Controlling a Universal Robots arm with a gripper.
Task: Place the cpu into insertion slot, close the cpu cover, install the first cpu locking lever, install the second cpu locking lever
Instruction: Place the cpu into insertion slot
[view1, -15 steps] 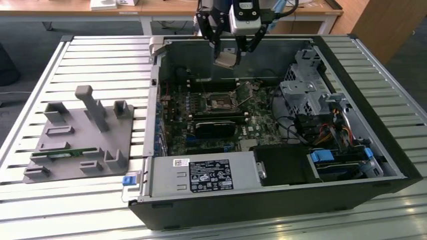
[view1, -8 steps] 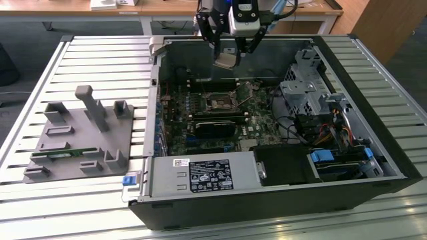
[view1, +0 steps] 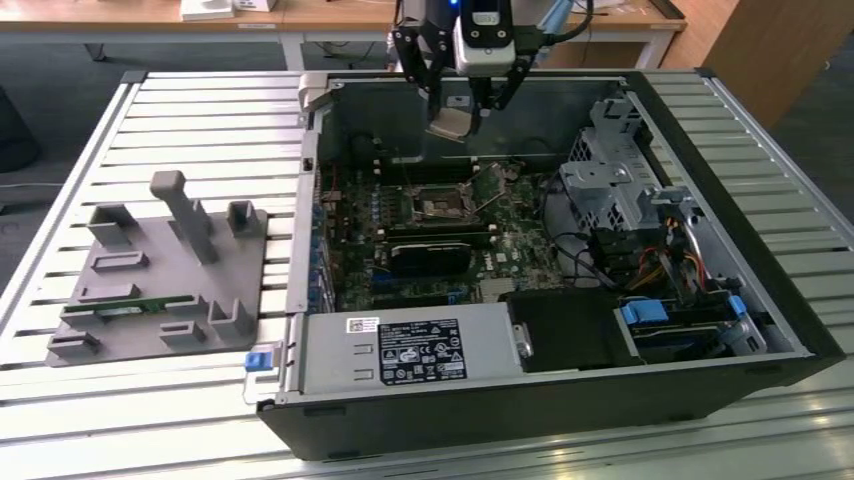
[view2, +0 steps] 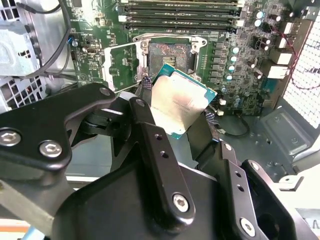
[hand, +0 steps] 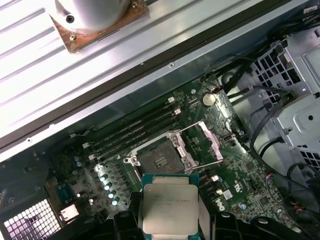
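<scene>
cpu (view2: 181, 102) clamped in gripper (view2: 177, 102), well above insertion slot (hand: 159, 161) (cpu cover (view2: 122, 65) open).

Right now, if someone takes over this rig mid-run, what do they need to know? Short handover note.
Pincer: shut on the cpu, gripping it by two opposite edges, metal top facing both wrist cameras.
Cpu: in the air inside the open computer case, above the motherboard, short of the insertion slot and not touching it.
Slot: bare, nothing in it.
Cpu cover: swung open beside the slot.
Done: cpu picked up and brought over the board.
Left: all four steps; nothing is seated, closed or latched yet.
</scene>
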